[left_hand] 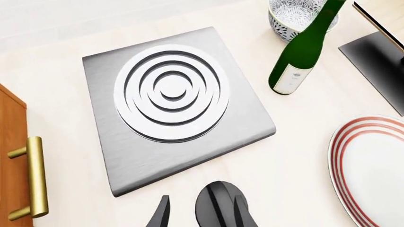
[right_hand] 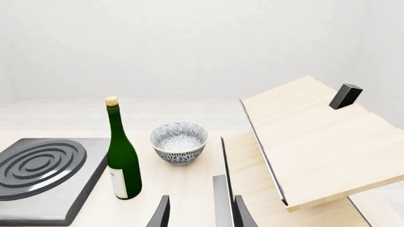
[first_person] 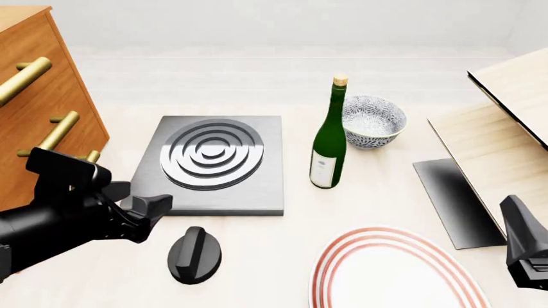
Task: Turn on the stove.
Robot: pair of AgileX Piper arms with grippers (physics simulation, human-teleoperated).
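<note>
The stove is a flat dark-grey slab with silver burner rings, left of the table's centre; it also fills the left wrist view. Its black ridged knob lies apart on the table, just in front of the slab. My left gripper hovers open to the left of the knob and slightly above it. In the left wrist view the knob shows between the spread fingers, untouched. My right gripper sits at the near right; the right wrist view shows it open and holding nothing.
A green wine bottle stands right of the stove, with a patterned bowl behind it. A red-ringed white plate lies at the front. There is a wooden drawer unit with brass handles on the left, and tilted wooden boards over a dark panel on the right.
</note>
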